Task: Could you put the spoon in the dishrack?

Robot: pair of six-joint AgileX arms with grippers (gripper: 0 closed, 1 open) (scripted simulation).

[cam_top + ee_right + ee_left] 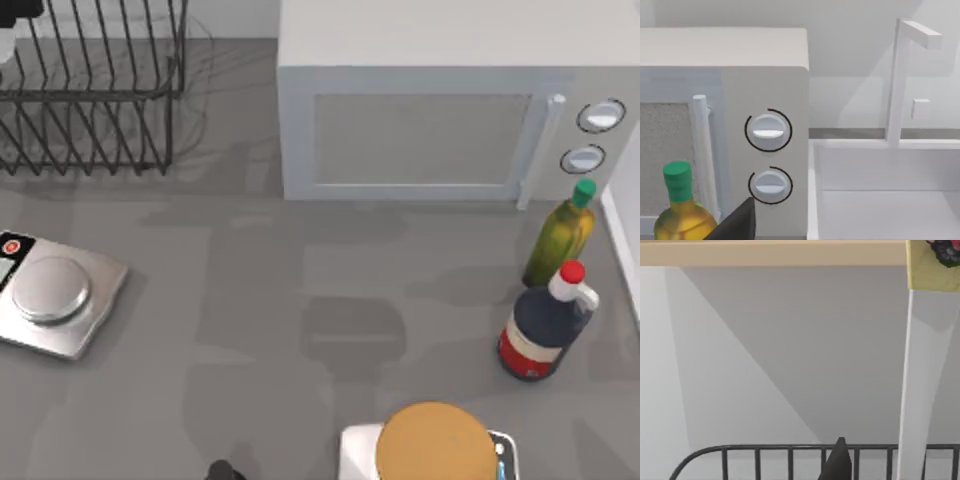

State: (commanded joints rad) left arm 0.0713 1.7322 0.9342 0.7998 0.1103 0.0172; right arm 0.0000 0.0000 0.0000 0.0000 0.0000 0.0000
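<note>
On the grey table [250, 300] the black wire dishrack [95, 90] stood left of the microwave [420, 130], the left gripper [838, 462] at its top rail and the right gripper [737, 225] before the microwave's dials, neither one's grip could be told

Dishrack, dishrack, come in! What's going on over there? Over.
Left claw at top rail of dishrack. Right claw facing microwave knobs, beside green-capped bottle. Over.

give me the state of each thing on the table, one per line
dishrack: upright, far left corner
microwave: door shut
scale: flat, pan bare
green-capped bottle: upright, capped
red-capped bottle: upright, capped
round tan board: lying on a white block at the near edge
</note>
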